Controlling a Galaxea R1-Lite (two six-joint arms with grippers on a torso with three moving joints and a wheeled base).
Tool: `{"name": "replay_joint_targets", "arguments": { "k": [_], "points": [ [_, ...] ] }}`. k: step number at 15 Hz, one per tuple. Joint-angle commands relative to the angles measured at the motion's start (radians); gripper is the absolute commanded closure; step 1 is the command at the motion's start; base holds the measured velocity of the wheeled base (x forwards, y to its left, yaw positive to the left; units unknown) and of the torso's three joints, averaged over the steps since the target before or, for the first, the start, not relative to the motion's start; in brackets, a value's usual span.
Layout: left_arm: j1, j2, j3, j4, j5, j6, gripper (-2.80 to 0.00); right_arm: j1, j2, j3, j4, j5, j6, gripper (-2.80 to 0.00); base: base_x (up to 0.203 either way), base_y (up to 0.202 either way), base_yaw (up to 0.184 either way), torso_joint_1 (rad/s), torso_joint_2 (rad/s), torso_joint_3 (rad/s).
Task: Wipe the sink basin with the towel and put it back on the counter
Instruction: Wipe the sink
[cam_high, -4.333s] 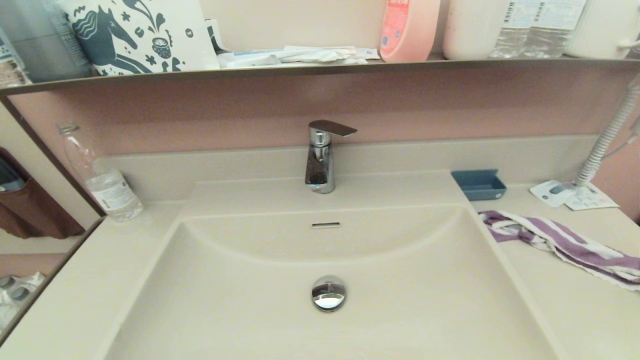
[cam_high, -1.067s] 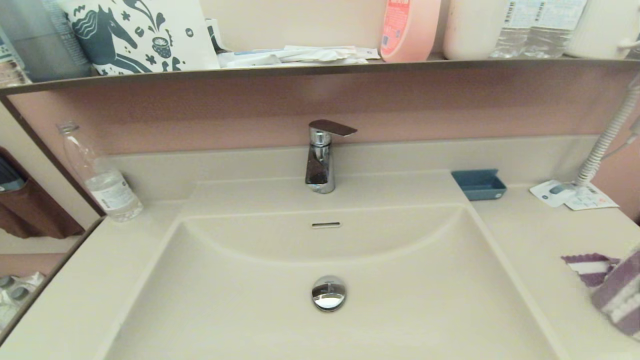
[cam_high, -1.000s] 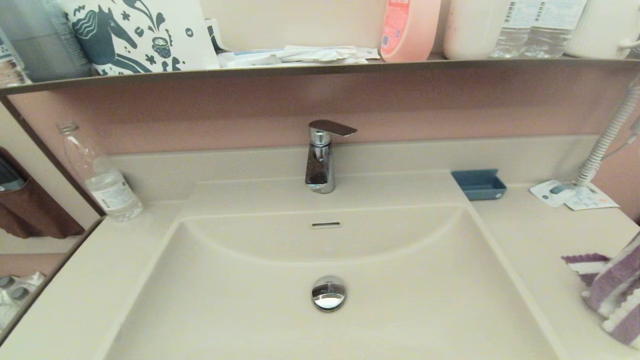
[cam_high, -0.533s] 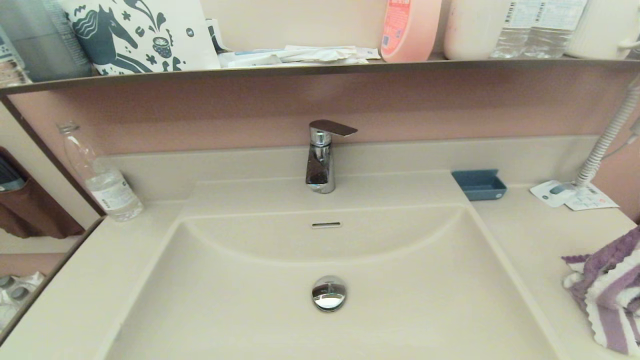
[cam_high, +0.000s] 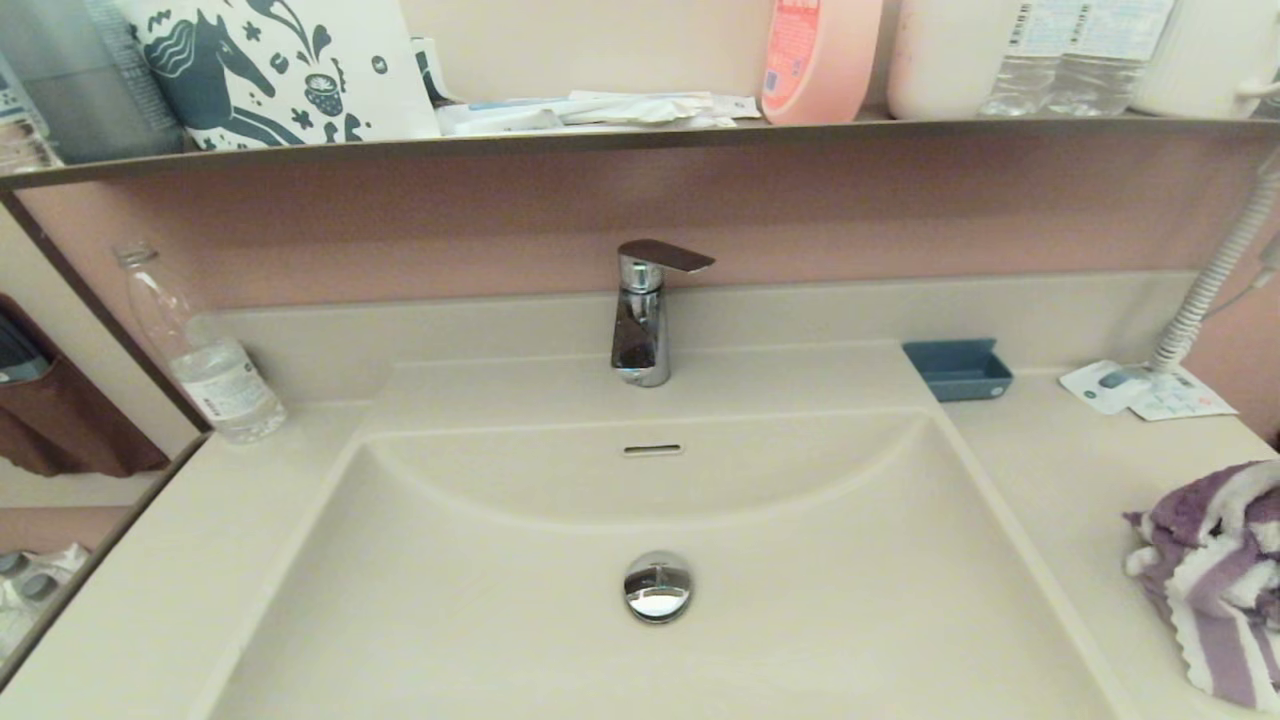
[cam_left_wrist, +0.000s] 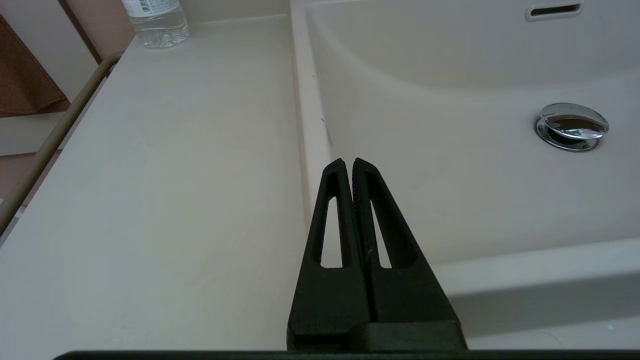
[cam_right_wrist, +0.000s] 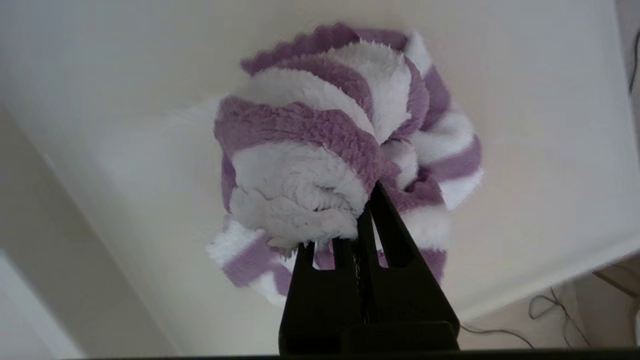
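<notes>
The right claw grips a fold of the towel, its fingers pinched tight on the bunched purple-and-white terry cloth, which hangs gathered in a ball at the lower right of the head view, over the counter beside the sink basin. The arm itself stays out of that frame; only the wrist view shows the hold. The left claw sits idle with its fingers pressed together and nothing between them, low over the basin's edge at the lower left. The basin looks clear of the cloth — the drain plug gleams at centre and the faucet stands above it. The step in hand appears to be putting the towel back on the counter, with the wiping done. The next move likely calls for lowering the bundle onto the counter at the right of the sink — keeping the grip firm, since only one fold seems held
</notes>
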Motion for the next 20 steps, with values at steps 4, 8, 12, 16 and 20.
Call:
{"name": "replay_joint_targets", "arguments": {
  "k": [4,8,12,16,20],
  "points": [
    [0.0,0.001,0.0,0.001,0.0,0.001,0.0,0.175,0.078,0.045,-0.16,-0.047,0.12,0.0,0.0,0.0,0.0,0.0,0.0,0.0],
    [0.0,0.001,0.0,-0.001,0.0,0.001,0.0,0.223,0.243,0.08,-0.321,-0.117,0.16,0.0,0.0,0.0,0.0,0.0,0.0,0.0],
    [0.0,0.001,0.0,0.0,0.0,0.001,0.0,0.281,0.325,0.123,-0.464,-0.141,0.179,0.0,0.0,0.0,0.0,0.0,0.0,0.0],
    [0.0,0.001,0.0,0.0,0.0,0.001,0.0,0.345,0.408,0.123,-0.681,-0.15,0.221,0.0,0.0,0.0,0.0,0.0,0.0,0.0],
    [0.0,0.001,0.0,0.001,0.0,0.001,0.0,0.41,0.461,0.107,-0.774,-0.171,0.225,0.0,0.0,0.0,0.0,0.0,0.0,0.0]
  ]
}}
